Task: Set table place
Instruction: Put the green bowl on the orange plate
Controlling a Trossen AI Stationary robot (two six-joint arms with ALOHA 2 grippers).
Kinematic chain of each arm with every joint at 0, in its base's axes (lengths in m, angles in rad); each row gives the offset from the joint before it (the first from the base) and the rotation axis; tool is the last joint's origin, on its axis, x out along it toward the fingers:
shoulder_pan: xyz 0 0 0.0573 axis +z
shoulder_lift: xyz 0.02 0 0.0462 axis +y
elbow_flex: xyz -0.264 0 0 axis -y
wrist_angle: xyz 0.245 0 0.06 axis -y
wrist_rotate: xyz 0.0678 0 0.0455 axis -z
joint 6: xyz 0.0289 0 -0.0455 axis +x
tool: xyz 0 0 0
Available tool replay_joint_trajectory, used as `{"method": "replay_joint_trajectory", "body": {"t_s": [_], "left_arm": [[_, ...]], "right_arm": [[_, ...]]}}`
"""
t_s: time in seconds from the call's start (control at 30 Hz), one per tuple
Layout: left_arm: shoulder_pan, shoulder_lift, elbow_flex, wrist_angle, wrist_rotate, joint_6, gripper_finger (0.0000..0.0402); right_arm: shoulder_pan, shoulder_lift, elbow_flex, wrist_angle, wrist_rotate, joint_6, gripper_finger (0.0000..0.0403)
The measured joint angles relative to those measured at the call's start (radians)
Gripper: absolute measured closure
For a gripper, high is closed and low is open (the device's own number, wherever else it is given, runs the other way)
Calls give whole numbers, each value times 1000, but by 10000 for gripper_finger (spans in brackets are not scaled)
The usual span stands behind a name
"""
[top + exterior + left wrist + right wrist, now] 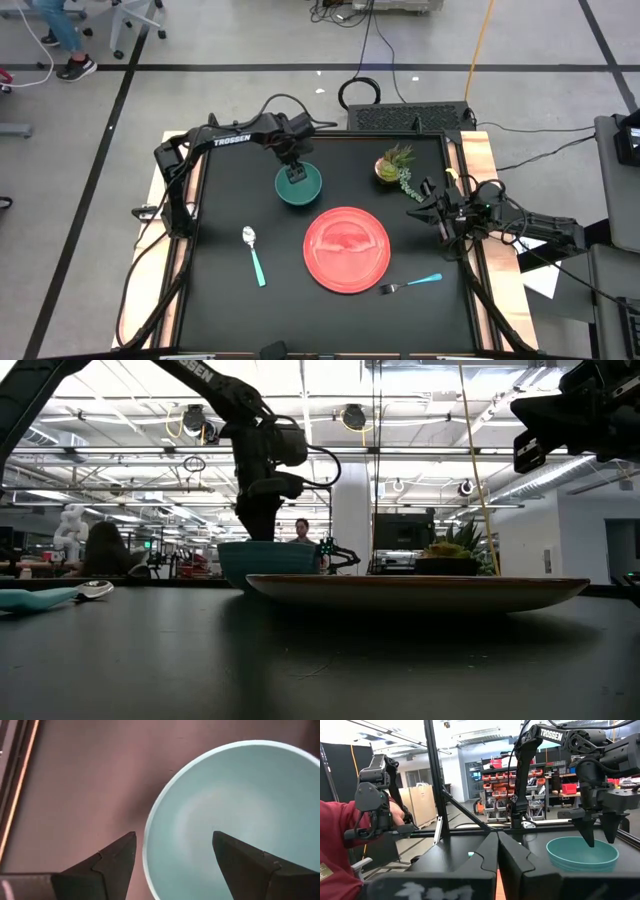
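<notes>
The left gripper (297, 175) is hanging over the teal bowl (299, 186) on the worktop (225, 290).

Its fingers (112, 862) are standing wide, one outside the bowl's rim and one above its inside, gripping nothing. The red plate (346, 249) is lying just in front of the bowl. The spoon (254, 255) and fork (411, 283) are lying beside the plate. The right gripper (428, 203) is waiting near the plant (395, 166), fingers pressed together.

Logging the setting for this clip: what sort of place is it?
Probably a robotics lab or workshop: open ceiling trusses with hanging lights, shelves of red parts bins, and cables trailing across a taped concrete floor around the table.
</notes>
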Motion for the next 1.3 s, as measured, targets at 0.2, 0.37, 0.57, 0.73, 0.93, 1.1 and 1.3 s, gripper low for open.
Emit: {"method": "replay_joint_trajectory", "body": {"t_s": [0.2,0.37,0.57,0.73,0.93,1.1,1.3], "left_arm": [[0,2,-24,18,-12,-12,133],[2,3,-43,16,-57,-12,133],[2,3,-45,20,-60,-7,133],[2,3,-45,20,-61,0,133],[2,3,-45,20,-61,0,133],[2,3,-45,20,-61,8,133],[2,3,-45,20,-60,18,133]], "right_arm": [[0,0,0,0,0,4,403],[0,0,0,0,0,4,403],[0,0,0,0,0,4,403],[0,0,0,0,0,4,403],[0,0,0,0,0,4,403],[0,0,0,0,0,4,403],[0,0,0,0,0,4,403]]}}
